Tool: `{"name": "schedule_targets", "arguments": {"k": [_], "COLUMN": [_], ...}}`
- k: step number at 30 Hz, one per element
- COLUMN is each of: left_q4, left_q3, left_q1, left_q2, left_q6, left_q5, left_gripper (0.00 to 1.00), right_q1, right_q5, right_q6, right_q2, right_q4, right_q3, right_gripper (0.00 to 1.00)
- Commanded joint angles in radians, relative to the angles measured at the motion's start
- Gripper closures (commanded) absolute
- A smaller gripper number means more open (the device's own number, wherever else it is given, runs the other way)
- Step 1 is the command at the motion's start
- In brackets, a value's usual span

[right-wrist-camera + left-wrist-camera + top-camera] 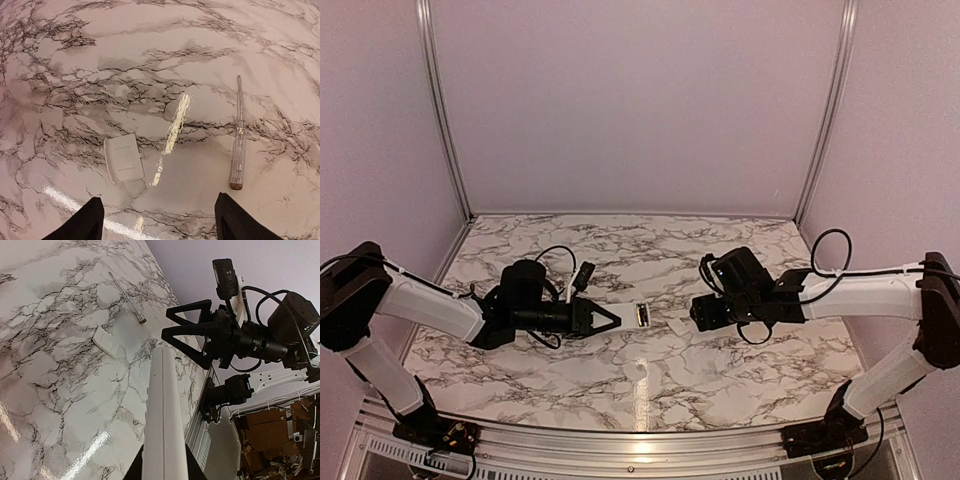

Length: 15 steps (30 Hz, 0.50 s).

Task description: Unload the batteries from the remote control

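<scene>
My left gripper is shut on the remote control, a white slab that runs up the middle of the left wrist view. In the top view the remote's free end shows a dark opening that points toward my right gripper. I cannot make out the batteries as separate things. The right gripper is open and holds nothing. It hovers just beyond the remote's tip, above the table. A small white battery cover lies flat on the marble below it.
A long thin pale rod with a brown tip lies on the marble table, to the right of the cover in the right wrist view. Purple walls and metal posts close in the back and sides.
</scene>
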Motion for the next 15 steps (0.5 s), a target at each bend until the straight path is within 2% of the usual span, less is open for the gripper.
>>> {"name": "schedule_targets", "arguments": {"k": [1,6,15], "left_q4": [-0.05,-0.061,-0.06], "left_q3": [0.069,0.116,0.182], "left_q1": [-0.004,-0.004,-0.004], "left_q2": [0.074,0.168,0.302], "left_q6": [0.03,0.02,0.012], "left_q5": [0.042,0.048,0.029], "left_gripper": [1.0,1.0,1.0], "right_q1": [-0.024,-0.032,-0.032], "right_q5": [-0.012,-0.007,-0.019], "right_q6": [0.005,0.008,0.01], "right_q2": [-0.054,-0.066,-0.038], "right_q4": [0.035,0.044,0.061], "right_q3": [-0.03,-0.043,-0.034], "right_gripper": [0.22,0.17,0.15]}}
